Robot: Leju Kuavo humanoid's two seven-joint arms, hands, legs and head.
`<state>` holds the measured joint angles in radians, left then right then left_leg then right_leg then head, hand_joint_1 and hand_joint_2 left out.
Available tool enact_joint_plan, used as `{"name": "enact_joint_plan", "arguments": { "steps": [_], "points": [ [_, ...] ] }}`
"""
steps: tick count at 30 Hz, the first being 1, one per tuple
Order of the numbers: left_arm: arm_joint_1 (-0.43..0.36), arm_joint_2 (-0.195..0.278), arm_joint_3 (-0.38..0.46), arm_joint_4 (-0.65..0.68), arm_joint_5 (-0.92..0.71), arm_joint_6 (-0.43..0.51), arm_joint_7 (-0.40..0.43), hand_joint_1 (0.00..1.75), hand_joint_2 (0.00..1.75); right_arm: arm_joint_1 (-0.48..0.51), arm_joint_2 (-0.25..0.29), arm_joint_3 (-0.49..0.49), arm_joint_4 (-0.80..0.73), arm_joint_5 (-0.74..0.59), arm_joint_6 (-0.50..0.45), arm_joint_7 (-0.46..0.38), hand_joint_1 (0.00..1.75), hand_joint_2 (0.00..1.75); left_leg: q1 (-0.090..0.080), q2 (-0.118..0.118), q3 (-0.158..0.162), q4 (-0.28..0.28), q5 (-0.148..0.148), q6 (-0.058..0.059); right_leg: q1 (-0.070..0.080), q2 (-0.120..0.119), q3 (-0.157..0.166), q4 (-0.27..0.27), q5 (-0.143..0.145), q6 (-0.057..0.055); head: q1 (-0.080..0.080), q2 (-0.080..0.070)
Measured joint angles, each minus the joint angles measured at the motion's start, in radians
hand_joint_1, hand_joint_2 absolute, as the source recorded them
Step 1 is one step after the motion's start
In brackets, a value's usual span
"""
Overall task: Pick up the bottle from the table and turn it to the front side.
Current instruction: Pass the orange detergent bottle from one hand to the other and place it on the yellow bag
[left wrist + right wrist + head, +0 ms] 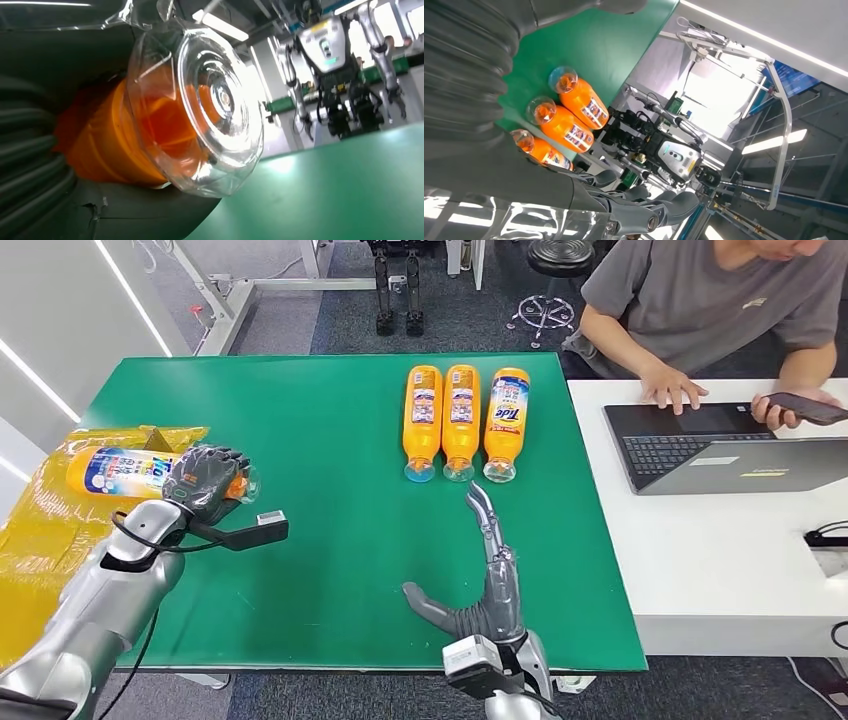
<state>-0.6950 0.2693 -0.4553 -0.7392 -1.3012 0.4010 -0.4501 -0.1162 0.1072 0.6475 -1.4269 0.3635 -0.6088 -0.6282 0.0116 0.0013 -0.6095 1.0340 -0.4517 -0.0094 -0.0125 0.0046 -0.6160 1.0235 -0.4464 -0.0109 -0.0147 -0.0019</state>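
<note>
The bottle (125, 472) is held on its side above the left edge of the green tabletop (330, 540), over a yellow bag (40, 530), with the left hand (205, 483) wrapped around its cap end. Three bottles (462, 422) lie side by side near the far edge, caps toward the robot. The right hand (480, 580) is released, fingers stretched out above the tabletop just before them; a person (715, 300) sits at a laptop (720, 445) beyond the right edge.

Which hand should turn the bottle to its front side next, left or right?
Left. The left hand already grips the bottle at its clear-capped end, while the right hand is open above the green table, holding nothing, short of the three lying bottles.
</note>
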Motion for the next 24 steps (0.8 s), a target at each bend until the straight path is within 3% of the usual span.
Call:
{"name": "enact_joint_plan", "arguments": {
  "steps": [8,17,24],
  "points": [
    [-0.070,0.004,-0.029,0.145,-0.006,-0.032,0.014,1.75,1.75,0.010,-0.002,-0.006,-0.010,0.004,0.001,0.001,0.00,1.75,0.000,0.000,0.000,0.000,0.000,0.000,0.000,0.000,0.000,0.000,0.000,0.000,0.000,0.000],
    [-0.119,0.013,-0.034,0.212,0.029,-0.161,0.006,1.75,1.75,0.017,-0.003,-0.015,-0.023,0.013,0.018,0.011,0.00,1.75,0.000,-0.001,0.001,0.000,0.001,0.000,0.000,-0.001,0.002,0.000,0.000,0.000,0.000,0.000],
    [-0.129,0.034,-0.034,0.234,0.096,-0.269,-0.053,1.75,1.75,0.013,-0.006,-0.015,-0.022,0.005,0.019,0.012,0.00,1.75,0.001,-0.005,0.001,-0.001,0.003,-0.002,0.000,-0.005,0.002,0.001,0.000,-0.001,0.000,0.000]
  ]
}}
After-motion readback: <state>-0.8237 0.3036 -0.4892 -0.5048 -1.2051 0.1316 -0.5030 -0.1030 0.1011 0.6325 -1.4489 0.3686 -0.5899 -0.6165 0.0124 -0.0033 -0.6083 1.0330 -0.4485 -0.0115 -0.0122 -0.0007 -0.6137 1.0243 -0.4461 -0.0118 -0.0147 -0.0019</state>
